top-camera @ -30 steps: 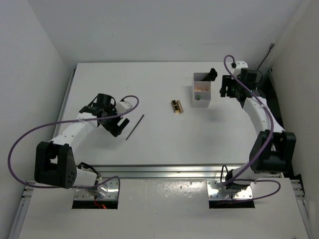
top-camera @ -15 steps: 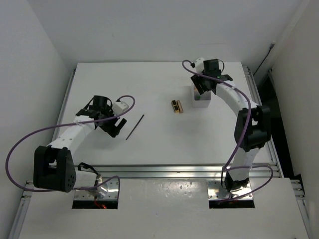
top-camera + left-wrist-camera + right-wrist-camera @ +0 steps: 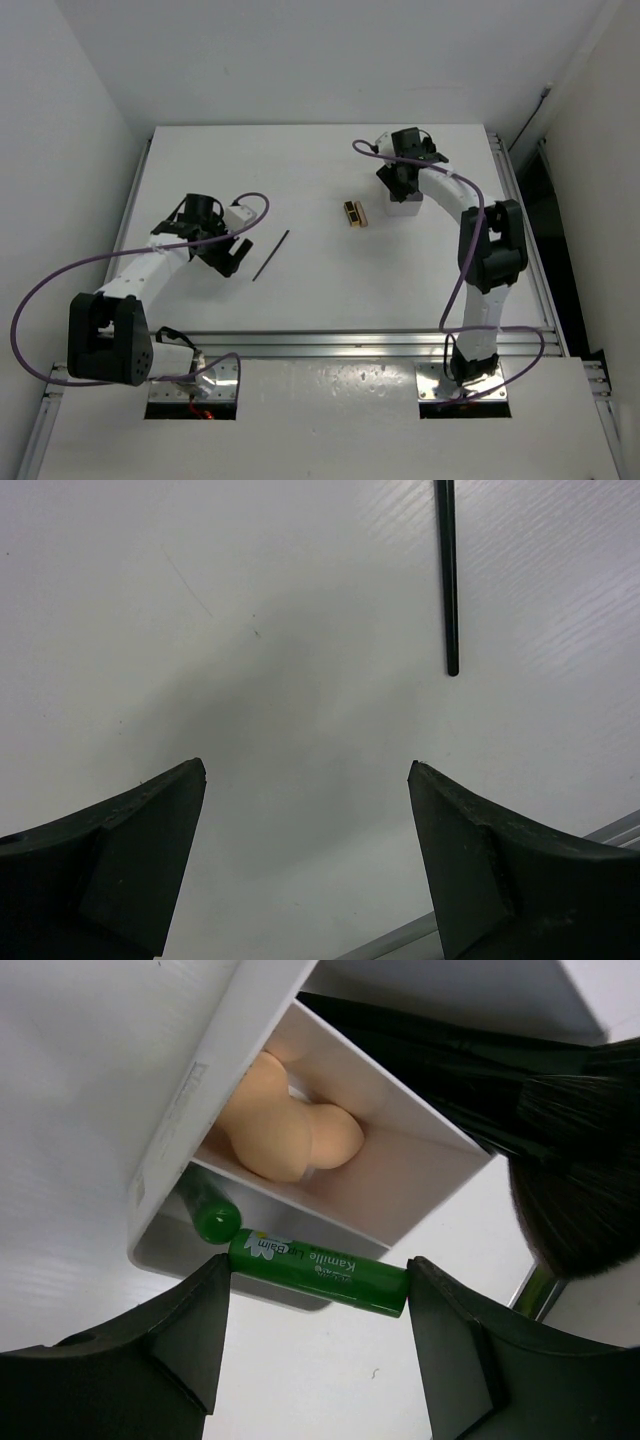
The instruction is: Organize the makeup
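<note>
The right gripper (image 3: 320, 1263) seems clamped endwise on a green tube (image 3: 318, 1270), at the 6 o'clock rim of the white box (image 3: 200, 1090). The left gripper (image 3: 305, 770) hangs spread wide and empty above the table, with a thin black stick (image 3: 447, 570) lying at its 1 o'clock.

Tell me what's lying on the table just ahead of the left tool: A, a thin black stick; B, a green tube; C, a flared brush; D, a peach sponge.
A: the thin black stick lies on the table just beyond the open left tool, with nothing touching it.
</note>
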Robot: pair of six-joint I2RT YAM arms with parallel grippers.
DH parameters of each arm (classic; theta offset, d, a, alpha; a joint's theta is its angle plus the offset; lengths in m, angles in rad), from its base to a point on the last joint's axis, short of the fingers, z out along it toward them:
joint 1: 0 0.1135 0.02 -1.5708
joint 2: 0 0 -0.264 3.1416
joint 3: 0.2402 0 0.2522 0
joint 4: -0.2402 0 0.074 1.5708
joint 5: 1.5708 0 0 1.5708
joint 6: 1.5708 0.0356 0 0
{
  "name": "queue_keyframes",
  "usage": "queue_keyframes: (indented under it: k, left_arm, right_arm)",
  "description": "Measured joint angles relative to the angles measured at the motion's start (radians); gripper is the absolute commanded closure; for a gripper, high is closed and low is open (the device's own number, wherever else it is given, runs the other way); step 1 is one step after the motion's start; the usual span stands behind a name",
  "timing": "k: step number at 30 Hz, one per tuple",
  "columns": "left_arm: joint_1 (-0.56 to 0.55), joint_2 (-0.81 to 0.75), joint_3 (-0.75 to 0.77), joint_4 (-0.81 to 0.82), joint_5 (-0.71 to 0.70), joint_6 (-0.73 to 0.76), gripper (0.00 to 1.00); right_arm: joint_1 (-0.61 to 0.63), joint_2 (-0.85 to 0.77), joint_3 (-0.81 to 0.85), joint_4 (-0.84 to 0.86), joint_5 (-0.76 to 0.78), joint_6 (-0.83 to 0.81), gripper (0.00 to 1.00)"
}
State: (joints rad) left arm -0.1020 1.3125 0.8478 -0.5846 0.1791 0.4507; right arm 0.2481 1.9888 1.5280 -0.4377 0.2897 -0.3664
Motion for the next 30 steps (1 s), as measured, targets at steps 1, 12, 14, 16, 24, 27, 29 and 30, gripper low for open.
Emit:
queue_keyframes:
  k: [1,12,14,16,24,27,29,30]
  left_arm:
    - [0.002,0.0,0.0,0.001,0.0,0.0,0.11]
    - [0.006,0.0,-0.004,0.01,0.001,0.0,0.11]
    - [0.006,0.0,-0.004,0.011,0.001,0.0,0.11]
    - [0.006,0.0,-0.004,0.01,0.001,0.0,0.11]
    - [0.006,0.0,-0.004,0.01,0.0,0.0,0.11]
    - [0.01,0.0,-0.004,0.01,0.001,0.0,0.11]
    - [0.014,0.0,-0.004,0.011,0.001,0.0,0.11]
    - [0.014,0.0,-0.004,0.011,0.001,0.0,0.11]
  right_arm:
    - [0.0,0.007,0.003,-0.004,0.002,0.0,0.63]
    - [0.004,0.027,0.006,-0.021,0.018,0.001,0.51]
    - [0.005,0.027,0.006,-0.022,0.018,0.003,0.46]
    - [0.005,0.027,0.006,-0.021,0.019,0.006,0.42]
    - [0.01,0.027,0.006,-0.021,0.024,0.01,0.3]
    - [0.011,0.027,0.006,-0.021,0.024,0.01,0.29]
    - [0.011,0.027,0.006,-0.021,0.025,0.011,0.27]
    - [0.011,0.027,0.006,-0.021,0.025,0.01,0.25]
